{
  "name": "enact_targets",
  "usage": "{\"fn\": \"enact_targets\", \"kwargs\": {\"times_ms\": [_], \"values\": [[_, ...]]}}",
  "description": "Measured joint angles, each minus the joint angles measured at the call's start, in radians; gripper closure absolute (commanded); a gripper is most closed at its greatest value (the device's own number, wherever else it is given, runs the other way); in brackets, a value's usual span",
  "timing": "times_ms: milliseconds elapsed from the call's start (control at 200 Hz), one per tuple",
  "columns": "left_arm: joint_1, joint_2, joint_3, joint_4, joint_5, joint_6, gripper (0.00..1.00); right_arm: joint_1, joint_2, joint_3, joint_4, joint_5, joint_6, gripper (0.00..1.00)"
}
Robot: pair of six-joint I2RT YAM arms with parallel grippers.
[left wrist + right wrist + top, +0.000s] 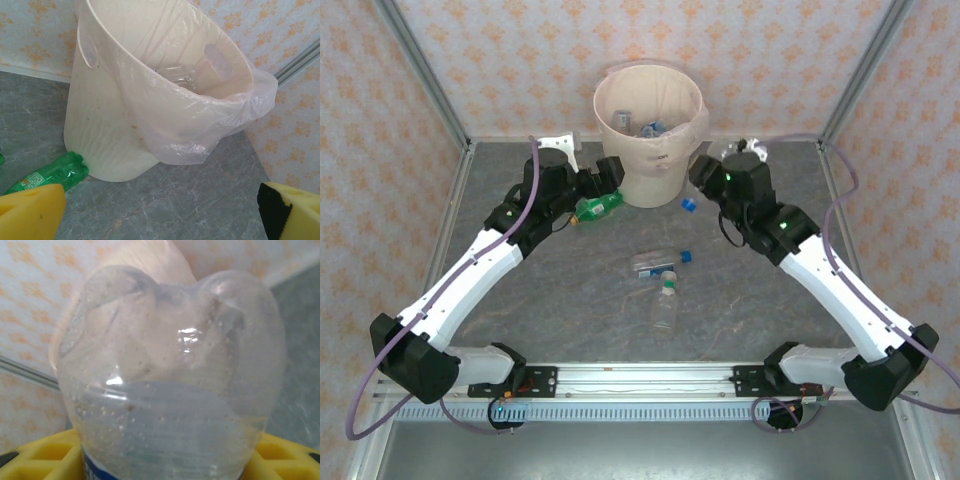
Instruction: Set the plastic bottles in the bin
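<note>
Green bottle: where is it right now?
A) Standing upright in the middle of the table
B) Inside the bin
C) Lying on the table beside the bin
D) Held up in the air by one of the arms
C: the green bottle lies on its side at the foot of the bin, outside it, and nothing is gripping it.
</note>
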Motion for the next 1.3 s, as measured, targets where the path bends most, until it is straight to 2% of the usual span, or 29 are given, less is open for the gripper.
{"fn": "enact_targets", "kwargs": {"times_ms": [300, 746, 871, 1296], "values": [[0.000, -0.071, -0.004, -0.016, -0.045, 0.013, 0.01, 0.000, 0.275, 0.373, 0.038, 0.023, -0.176, 0.43], [0.000, -0.235, -0.079, -0.071, -0.123, 0.013, 0.01, -0.001, 0.702, 0.872, -0.024, 0.019, -0.275, 0.44], [0.000, -0.259, -0.086, -0.083, -0.135, 0.013, 0.01, -0.013, 0.776, 0.948, -0.037, 0.014, -0.275, 0.45], [0.000, -0.282, -0.086, -0.106, -0.152, 0.006, 0.01, -0.086, 0.875, 1.018, -0.039, 0.011, -0.239, 0.44]]}}
